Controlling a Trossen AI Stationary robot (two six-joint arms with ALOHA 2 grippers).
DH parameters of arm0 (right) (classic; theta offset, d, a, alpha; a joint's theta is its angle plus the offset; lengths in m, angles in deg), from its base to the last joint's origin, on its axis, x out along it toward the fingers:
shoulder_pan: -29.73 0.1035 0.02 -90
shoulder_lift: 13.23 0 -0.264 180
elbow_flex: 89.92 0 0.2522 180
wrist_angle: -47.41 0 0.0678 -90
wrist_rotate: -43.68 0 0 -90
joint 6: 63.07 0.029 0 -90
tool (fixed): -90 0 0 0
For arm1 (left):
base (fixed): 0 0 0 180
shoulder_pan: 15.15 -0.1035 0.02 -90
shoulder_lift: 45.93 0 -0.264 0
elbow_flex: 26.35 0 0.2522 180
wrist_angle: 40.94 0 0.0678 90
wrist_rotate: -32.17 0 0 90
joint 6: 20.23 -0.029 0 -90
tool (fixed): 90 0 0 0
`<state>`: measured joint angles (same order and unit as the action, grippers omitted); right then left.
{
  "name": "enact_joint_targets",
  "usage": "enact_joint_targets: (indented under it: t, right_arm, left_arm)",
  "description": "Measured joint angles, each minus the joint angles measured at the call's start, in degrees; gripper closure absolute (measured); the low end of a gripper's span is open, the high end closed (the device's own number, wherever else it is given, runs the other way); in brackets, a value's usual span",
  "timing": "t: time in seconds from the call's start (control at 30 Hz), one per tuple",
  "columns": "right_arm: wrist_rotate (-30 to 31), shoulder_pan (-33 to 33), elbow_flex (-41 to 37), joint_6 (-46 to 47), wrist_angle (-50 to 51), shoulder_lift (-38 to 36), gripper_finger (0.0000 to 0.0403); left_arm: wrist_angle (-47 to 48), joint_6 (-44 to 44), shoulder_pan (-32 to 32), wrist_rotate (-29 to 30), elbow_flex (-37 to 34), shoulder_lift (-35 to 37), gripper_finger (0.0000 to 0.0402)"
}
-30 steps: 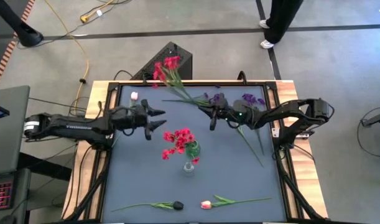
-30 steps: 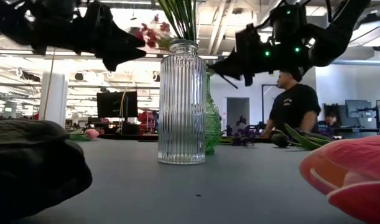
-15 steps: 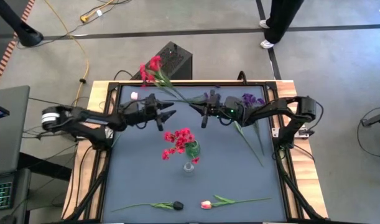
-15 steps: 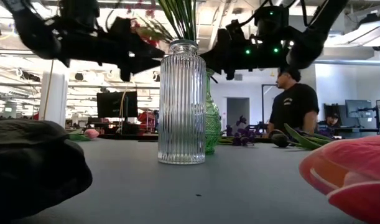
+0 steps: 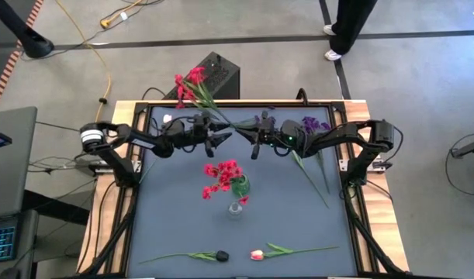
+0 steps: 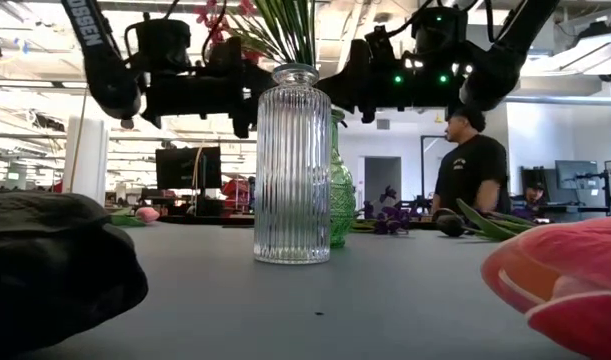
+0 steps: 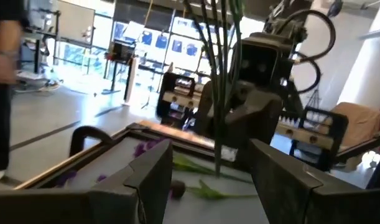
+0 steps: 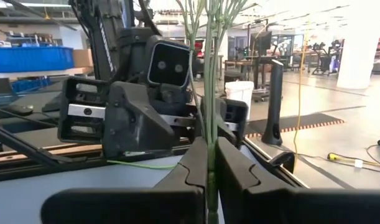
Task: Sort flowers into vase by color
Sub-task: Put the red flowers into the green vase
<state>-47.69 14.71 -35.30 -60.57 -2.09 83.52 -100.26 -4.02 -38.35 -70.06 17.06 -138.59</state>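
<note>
Red flowers [image 5: 188, 82] hang past the surface's [image 5: 291, 209] far edge, stem pinched low in the right tool [image 5: 254, 145]. Left tool [image 5: 221, 139] spread around it. Light, floppy, top-heavy: grip mid-stem.

Open-plan robotics lab: concrete floor [image 5: 423, 101] with taped lines, monitors [image 6: 190, 168] on desks, a blue storage bin [image 8: 31, 59], ceiling strip lighting.
</note>
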Motion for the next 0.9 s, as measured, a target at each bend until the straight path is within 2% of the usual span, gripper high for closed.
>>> enact_joint_targets:
  t: [0.43, 0.9]
  right_arm:
    - [-0.43, -0.24, 0.0, -1.48, -0.75, 0.0, 0.0361]
    - [-0.43, -1.58, 0.0, 0.48, -0.5, 0.1, 0.0361]
  left_arm:
    - [-0.89, -0.67, -0.22, 2.27, 2.38, -0.29, 0.0205]
    - [-1.56, -2.36, 0.0, 1.67, 2.38, -0.22, 0.0205]
